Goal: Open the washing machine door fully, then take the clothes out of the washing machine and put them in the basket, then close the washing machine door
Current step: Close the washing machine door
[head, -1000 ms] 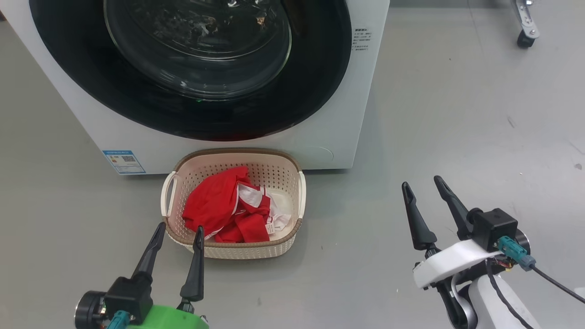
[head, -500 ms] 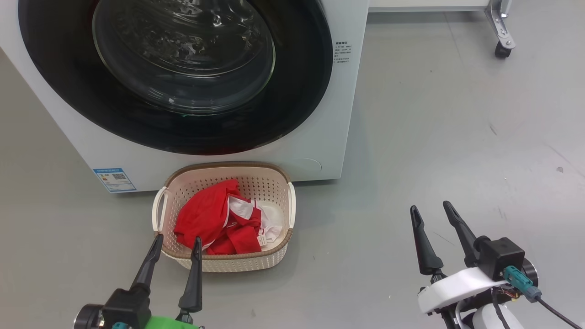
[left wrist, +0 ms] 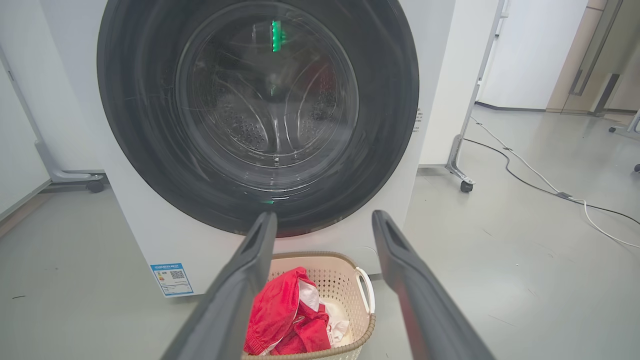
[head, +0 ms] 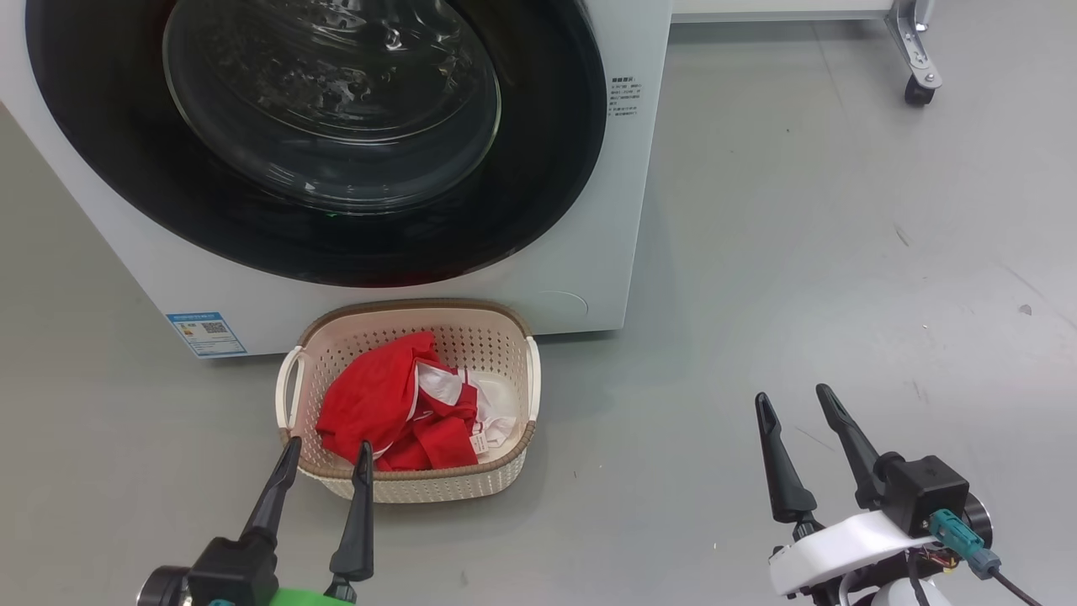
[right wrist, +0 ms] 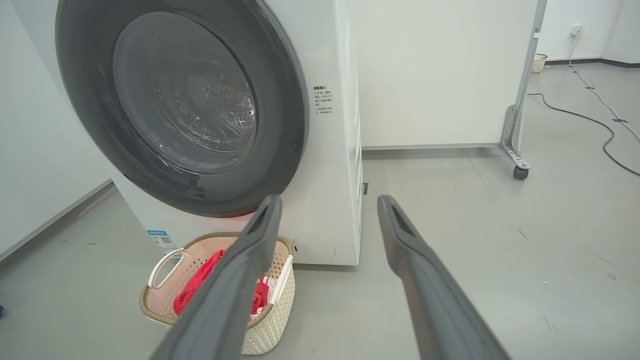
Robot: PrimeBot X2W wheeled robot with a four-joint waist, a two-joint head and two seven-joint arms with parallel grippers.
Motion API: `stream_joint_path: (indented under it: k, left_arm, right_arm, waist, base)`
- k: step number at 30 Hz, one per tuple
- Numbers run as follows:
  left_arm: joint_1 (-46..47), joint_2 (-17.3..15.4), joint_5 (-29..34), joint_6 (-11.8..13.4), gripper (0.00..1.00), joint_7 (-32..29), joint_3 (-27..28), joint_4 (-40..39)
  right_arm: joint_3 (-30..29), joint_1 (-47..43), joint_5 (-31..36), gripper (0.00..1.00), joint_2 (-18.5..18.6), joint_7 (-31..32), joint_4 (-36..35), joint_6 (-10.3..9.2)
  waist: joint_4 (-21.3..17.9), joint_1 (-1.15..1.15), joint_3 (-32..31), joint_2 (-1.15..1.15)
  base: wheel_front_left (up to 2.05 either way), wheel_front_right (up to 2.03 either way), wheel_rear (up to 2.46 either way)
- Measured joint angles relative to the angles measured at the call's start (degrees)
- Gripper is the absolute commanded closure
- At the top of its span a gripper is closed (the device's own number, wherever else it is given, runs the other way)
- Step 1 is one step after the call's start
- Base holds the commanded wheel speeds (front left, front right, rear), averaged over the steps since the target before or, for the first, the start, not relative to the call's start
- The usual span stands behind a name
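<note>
In your head view the washing machine door point(head: 551, 168) is shut, and the clothes point(head: 379, 404) lie in the basket point(head: 437, 486) on the floor point(head: 799, 252) just in front of the washing machine point(head: 589, 278). Your left hand point(head: 328, 444) is spread and empty by the basket's near rim; your right hand point(head: 792, 394) is spread and empty, well off to the right. In your left wrist view the basket sits below the shut door. In your right wrist view it stands close to the machine
</note>
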State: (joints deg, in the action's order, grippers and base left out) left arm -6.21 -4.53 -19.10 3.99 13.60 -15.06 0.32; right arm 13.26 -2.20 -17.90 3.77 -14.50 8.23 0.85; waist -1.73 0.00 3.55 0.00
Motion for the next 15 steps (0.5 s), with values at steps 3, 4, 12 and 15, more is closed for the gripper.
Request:
stream_joint_path:
  k: [3, 4, 12, 15]
  left_arm:
    - [0.00, 0.00, 0.00, 0.00, 0.00, -0.29, -0.01, -0.35]
    - [-0.01, 0.00, 0.00, 0.00, 0.00, -0.47, -0.01, -0.47]
    - [-0.15, -0.02, 0.01, 0.27, 0.00, -0.69, -0.10, -1.13]
    - [-0.23, -0.03, 0.01, 0.27, 0.00, -0.94, -0.12, -1.34]
  right_arm:
    - [0.04, -0.27, 0.19, 0.00, -0.03, 0.00, -0.44, -0.01]
    - [0.04, -0.41, 0.30, 0.00, -0.04, 0.00, -0.63, -0.01]
    - [0.05, -0.92, 0.33, 0.00, -0.10, 0.00, -1.66, -0.10]
    - [0.04, -1.08, 0.33, 0.00, -0.12, 0.00, -2.03, -0.43]
  waist:
    - [-0.03, 0.00, 0.04, 0.00]
    - [-0.03, 0.00, 0.07, 0.00]
    - [-0.05, 0.00, 0.37, 0.00]
    - [-0.04, 0.00, 0.47, 0.00]
  base:
    - [0.00, 0.00, 0.00]
    - [0.00, 0.00, 0.00]
    - [0.00, 0.00, 0.00]
    - [0.00, 0.00, 0.00]
